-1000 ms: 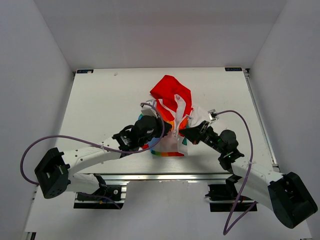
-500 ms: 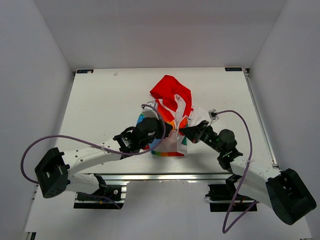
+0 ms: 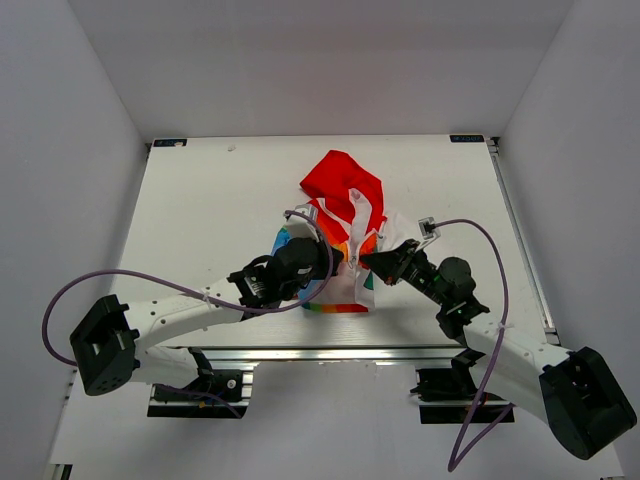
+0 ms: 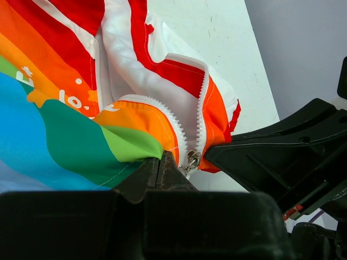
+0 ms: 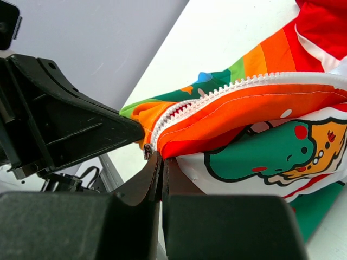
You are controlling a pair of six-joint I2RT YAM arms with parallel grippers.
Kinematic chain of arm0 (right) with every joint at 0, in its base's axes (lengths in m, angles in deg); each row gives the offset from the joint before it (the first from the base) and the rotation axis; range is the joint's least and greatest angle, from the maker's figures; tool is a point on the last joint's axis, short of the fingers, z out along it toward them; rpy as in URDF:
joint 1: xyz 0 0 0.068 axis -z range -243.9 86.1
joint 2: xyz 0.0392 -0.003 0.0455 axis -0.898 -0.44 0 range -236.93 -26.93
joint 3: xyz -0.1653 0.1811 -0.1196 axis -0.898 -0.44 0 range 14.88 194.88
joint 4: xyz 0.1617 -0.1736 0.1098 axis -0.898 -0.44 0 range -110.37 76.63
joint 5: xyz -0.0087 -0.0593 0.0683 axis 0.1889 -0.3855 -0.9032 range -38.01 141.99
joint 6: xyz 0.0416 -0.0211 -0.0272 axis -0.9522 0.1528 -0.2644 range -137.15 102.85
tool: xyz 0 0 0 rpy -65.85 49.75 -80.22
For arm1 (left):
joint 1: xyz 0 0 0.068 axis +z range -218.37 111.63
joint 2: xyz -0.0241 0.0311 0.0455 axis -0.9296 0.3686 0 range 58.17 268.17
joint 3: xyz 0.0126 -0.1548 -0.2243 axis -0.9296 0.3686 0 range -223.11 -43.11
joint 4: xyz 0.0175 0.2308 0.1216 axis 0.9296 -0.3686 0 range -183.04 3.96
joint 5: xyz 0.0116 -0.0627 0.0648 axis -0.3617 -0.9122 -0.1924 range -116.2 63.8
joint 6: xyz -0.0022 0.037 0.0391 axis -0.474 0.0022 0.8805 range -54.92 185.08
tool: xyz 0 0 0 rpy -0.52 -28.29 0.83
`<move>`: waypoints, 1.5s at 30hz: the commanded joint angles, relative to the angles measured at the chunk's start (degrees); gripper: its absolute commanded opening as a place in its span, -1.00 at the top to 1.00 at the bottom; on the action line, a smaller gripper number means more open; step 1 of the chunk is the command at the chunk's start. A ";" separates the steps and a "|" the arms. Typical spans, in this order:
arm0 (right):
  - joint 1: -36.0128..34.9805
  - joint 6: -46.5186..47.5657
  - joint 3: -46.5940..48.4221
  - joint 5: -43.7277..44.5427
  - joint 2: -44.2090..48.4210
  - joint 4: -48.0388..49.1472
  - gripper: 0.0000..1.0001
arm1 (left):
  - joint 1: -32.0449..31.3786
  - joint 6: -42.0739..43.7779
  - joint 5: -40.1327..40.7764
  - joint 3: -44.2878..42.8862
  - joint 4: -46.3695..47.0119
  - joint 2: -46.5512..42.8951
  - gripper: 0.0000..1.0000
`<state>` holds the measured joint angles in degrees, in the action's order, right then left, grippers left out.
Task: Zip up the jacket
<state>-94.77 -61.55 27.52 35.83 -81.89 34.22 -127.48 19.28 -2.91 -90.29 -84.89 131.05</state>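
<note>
Fabric of the jacket [image 3: 340, 190] is lying bunched at the middle of the worktop [image 3: 220, 200], its red hood pointing away from the arms. The left gripper [image 4: 161, 162] is pinching shut on the rainbow panel's hem beside the zipper slider [image 4: 192, 158]. The right gripper [image 5: 161, 162] is clamping the opposite orange edge, and the 2 tips are nearly meeting.

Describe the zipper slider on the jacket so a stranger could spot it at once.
Find the colourful jacket with the red hood. Over its front, the left hand and right hand meet tip to tip. Between them sits the zipper slider, the only small silver metal piece, where the two white tooth rows converge.
</note>
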 commanded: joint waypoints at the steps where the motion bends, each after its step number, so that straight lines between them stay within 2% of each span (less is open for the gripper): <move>1: -0.33 1.51 2.73 1.31 0.56 0.22 1.00 | -0.48 1.06 -1.05 -0.20 0.43 -1.78 1.00; 23: -0.33 1.25 0.89 -3.96 2.22 0.13 1.00 | -0.48 -1.04 0.71 -0.72 0.43 -2.75 1.00; 45: -0.59 -0.16 1.77 -1.59 1.00 2.85 1.00 | -0.57 -1.13 -1.67 -1.16 1.05 -1.69 1.00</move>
<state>-94.86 -61.36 27.85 33.31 -80.73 32.16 -127.50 18.49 -3.59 -90.31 -84.71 130.11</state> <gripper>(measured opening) 0.012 0.019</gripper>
